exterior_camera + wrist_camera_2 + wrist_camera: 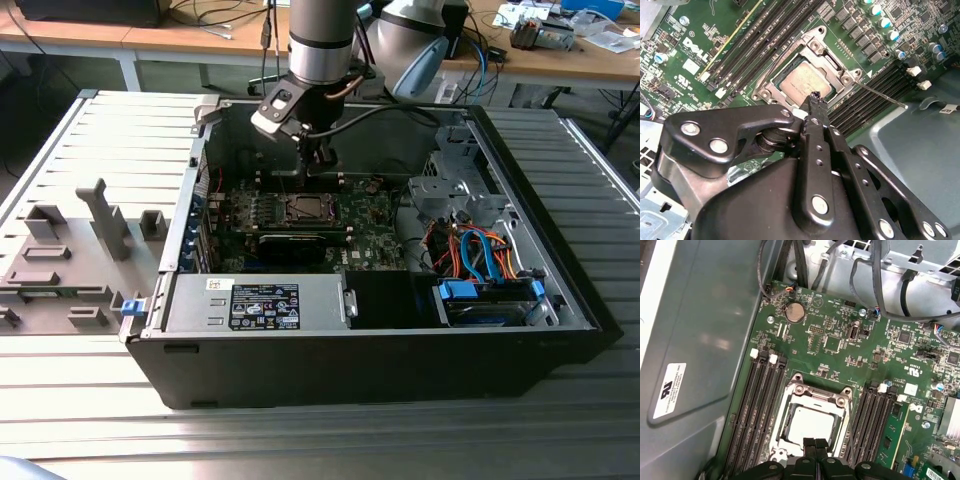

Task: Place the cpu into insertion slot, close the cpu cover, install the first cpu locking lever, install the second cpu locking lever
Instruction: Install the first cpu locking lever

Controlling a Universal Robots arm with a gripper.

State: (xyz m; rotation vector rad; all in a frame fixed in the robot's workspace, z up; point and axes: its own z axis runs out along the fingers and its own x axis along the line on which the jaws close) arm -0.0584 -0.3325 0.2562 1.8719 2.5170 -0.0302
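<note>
Hovering gripper (814, 101): fingers pinched together on nothing, tip just over an edge of the cpu cover (834, 59).
Chip: the cpu (810, 422) sits in the insertion slot (305, 207), mid-motherboard (835, 322), between the memory slots (762, 400).
Cover: seems down, though the tip hides one edge.
Locking lever (880, 94): sticking out, unlatched.
Risk: a skewed push could slip off that thin rod, gouging the board or leaving the cover loose.
</note>
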